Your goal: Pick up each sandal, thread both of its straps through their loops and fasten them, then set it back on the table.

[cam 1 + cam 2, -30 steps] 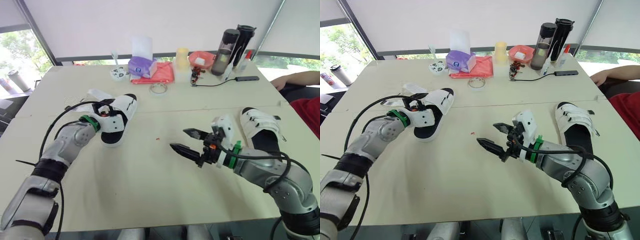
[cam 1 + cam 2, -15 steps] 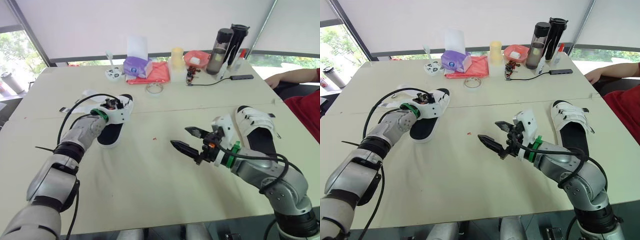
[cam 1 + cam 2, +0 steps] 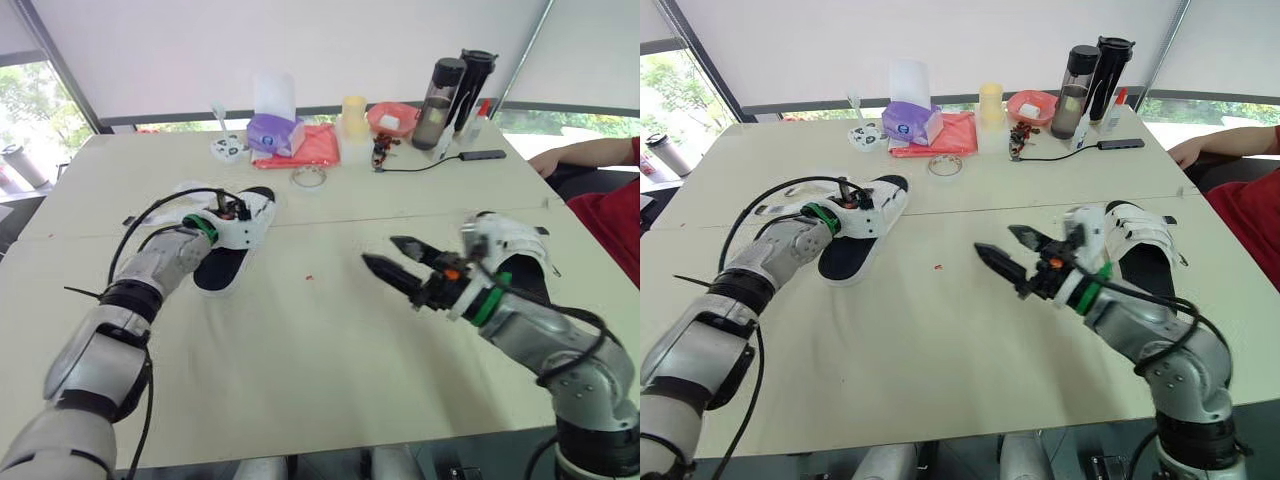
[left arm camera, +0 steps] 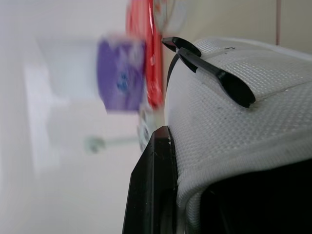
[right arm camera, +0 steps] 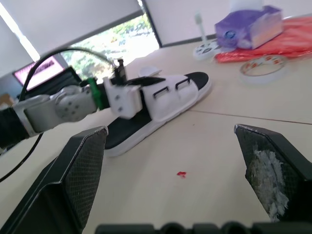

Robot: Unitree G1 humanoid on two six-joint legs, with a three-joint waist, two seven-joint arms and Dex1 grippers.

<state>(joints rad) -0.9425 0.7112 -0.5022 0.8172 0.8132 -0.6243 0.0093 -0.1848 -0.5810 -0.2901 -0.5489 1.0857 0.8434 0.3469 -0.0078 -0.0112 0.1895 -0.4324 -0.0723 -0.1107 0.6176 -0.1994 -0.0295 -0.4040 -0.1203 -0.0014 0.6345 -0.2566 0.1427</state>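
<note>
The left sandal (image 3: 228, 258), white with a black sole, lies on the table (image 3: 290, 350) at the left. My left gripper (image 3: 237, 210) is shut on its white upper. In the left wrist view a black finger (image 4: 151, 185) presses against the mesh upper (image 4: 234, 136), whose black loops (image 4: 214, 73) stick up. The right sandal (image 3: 520, 245) lies at the right, partly hidden behind my right arm. My right gripper (image 3: 385, 255) hovers open and empty above the table's middle, pointing at the left sandal (image 5: 161, 105).
Along the table's far edge stand a purple tissue box (image 3: 273, 130), a red cloth (image 3: 315, 148), a tape roll (image 3: 311, 177), a yellow cup (image 3: 354, 110), a red bowl (image 3: 398, 118) and two dark bottles (image 3: 450, 90). A person's arm (image 3: 590, 155) rests at the right.
My left gripper has shut on the left sandal's upper. My right gripper has risen and drifted right, staying open. The camera shifted early on.
</note>
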